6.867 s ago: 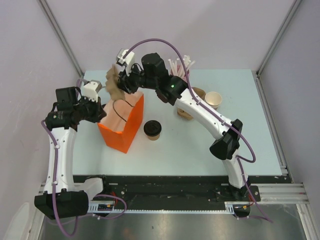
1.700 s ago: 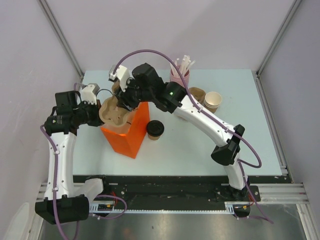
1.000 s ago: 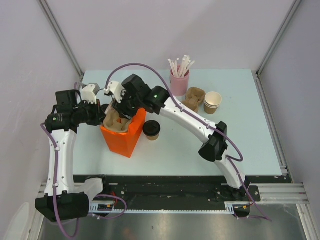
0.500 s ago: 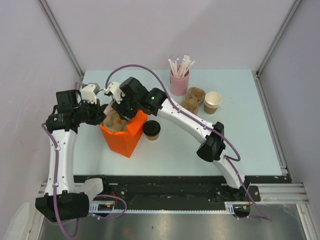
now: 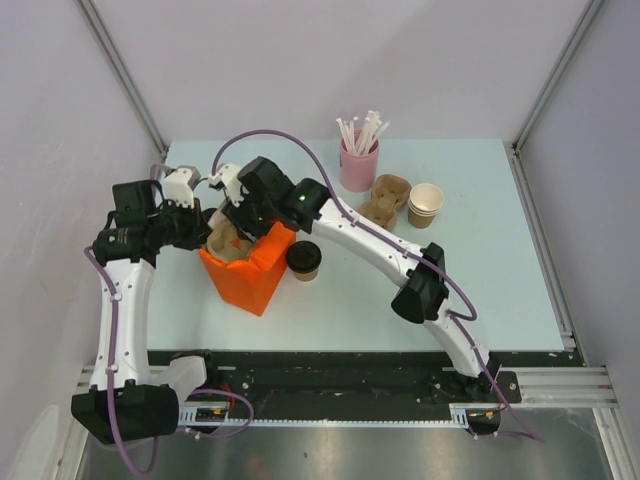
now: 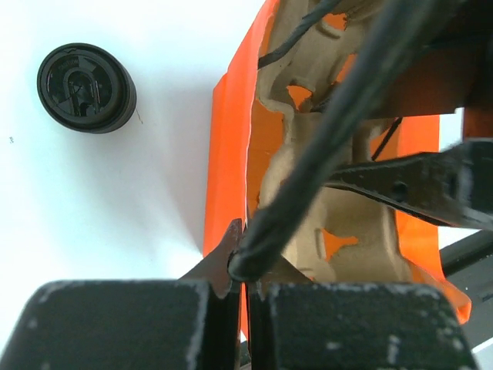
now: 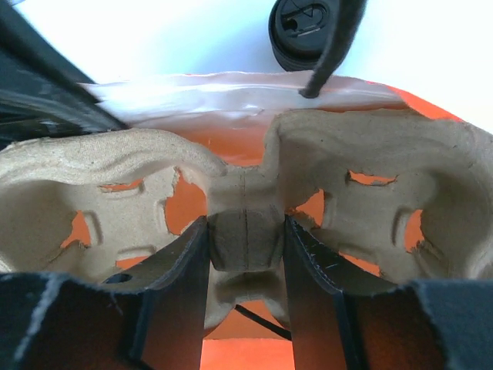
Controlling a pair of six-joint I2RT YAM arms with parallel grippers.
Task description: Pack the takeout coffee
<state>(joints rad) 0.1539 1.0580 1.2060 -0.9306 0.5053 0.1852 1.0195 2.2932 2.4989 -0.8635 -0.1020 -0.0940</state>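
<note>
Your left gripper clamps the orange paper bag at its rim; hold the mouth wide. Your right gripper grips the pulp cup carrier inside: seat it level. The takeout coffee stands just right of the bag

The bag is coloured bright orange throughout, with no print to be seen. The cup carrier inside it is rendered in plain pale brown. The coffee cup is shown in kraft brown, topped by a black lid. The table is tinted pale blue-green. White straws are held in a pink tumbler.
</note>
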